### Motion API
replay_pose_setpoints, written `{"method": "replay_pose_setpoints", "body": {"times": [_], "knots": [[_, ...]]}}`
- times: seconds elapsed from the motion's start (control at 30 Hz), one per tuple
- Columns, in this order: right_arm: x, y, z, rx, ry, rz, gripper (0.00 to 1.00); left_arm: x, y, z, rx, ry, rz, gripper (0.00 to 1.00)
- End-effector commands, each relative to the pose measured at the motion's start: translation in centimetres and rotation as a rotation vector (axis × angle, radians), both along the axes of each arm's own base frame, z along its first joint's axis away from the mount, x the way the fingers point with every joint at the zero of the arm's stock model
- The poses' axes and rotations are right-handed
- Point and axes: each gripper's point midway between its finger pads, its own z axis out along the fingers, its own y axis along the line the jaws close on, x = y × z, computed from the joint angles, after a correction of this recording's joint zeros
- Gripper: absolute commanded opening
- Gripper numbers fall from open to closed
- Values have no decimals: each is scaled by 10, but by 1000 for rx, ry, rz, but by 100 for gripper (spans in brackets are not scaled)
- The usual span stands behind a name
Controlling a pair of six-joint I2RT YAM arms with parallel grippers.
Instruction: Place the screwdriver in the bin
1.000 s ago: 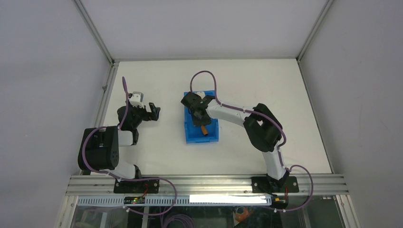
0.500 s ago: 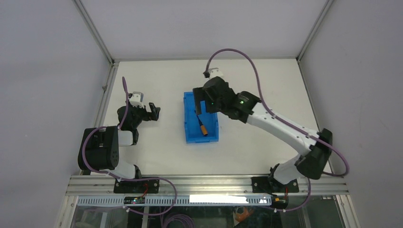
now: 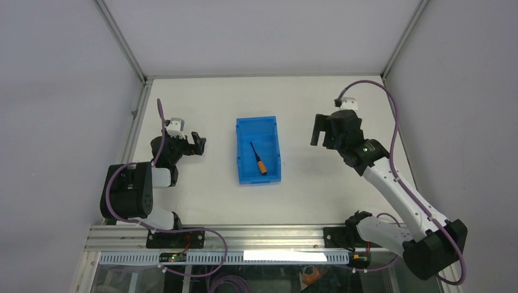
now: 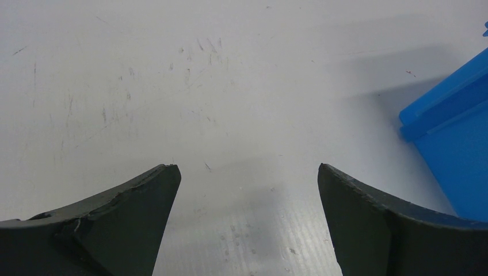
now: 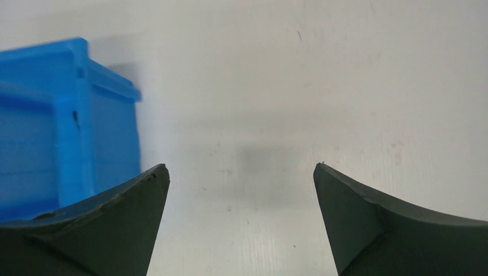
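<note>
We see the screwdriver [image 3: 258, 159] lying flat inside the blue bin [image 3: 259, 180], its orange handle toward the near wall and its black shaft pointing away. The right arm's fingers [image 5: 103, 224] stand wide apart, holding nothing, over the bench [image 3: 201, 195] to the right of the bin. The left arm's fingers [image 4: 115, 230] are likewise spread and empty, left of the bin.
</note>
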Motion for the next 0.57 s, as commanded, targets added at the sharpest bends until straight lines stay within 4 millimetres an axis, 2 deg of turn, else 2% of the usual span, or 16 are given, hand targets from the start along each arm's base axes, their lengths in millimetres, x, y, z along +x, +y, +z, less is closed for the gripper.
{"method": "replay_pose_setpoints", "body": {"times": [0.0,0.07,0.2,0.33,0.53], "knots": [[-9,-12,-18,38,-60,10,100,7,-6,18,1,-77,-27,99],[-17,-19,-39,42,-62,-16,100,7,-5,18,2,-79,-27,99],[-24,-19,-66,80,-81,-16,100,7,-6,18,1,-77,-27,99],[-22,-30,-75,77,-116,-81,100,7,-5,17,1,-77,-27,99],[-21,-28,-77,79,-124,-66,99,7,-5,17,1,-76,-27,99]]}}
